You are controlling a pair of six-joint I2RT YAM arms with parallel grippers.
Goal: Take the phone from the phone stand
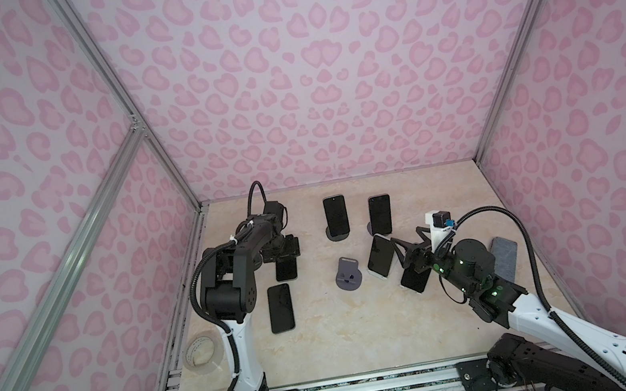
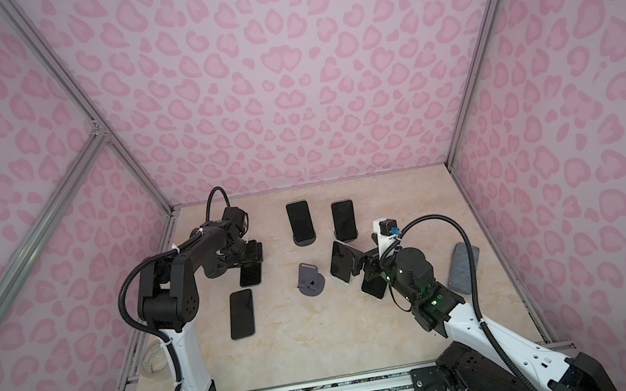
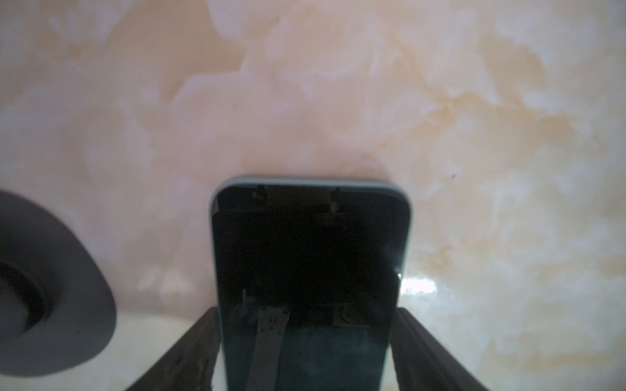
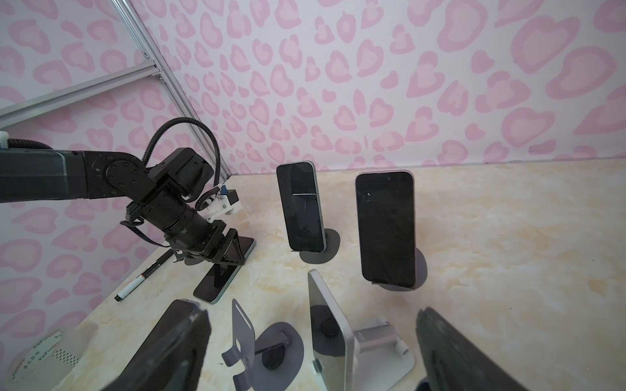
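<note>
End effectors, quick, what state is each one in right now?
Left end effector: straddles a phone lying flat on the table; gripped or released cannot be told.
Right end effector: open, holding nothing.

A dark-screened phone [image 1: 286, 270] with a pale rim lies flat, face up, at nine o'clock from the empty grey stand [image 1: 347, 274] mid-table. At three o'clock a second phone [image 1: 379, 256] leans on a white stand [image 4: 382, 335]. At twelve and one o'clock, a third phone [image 1: 335, 215] and a fourth phone [image 1: 380, 214] lean on round-based stands.
</note>
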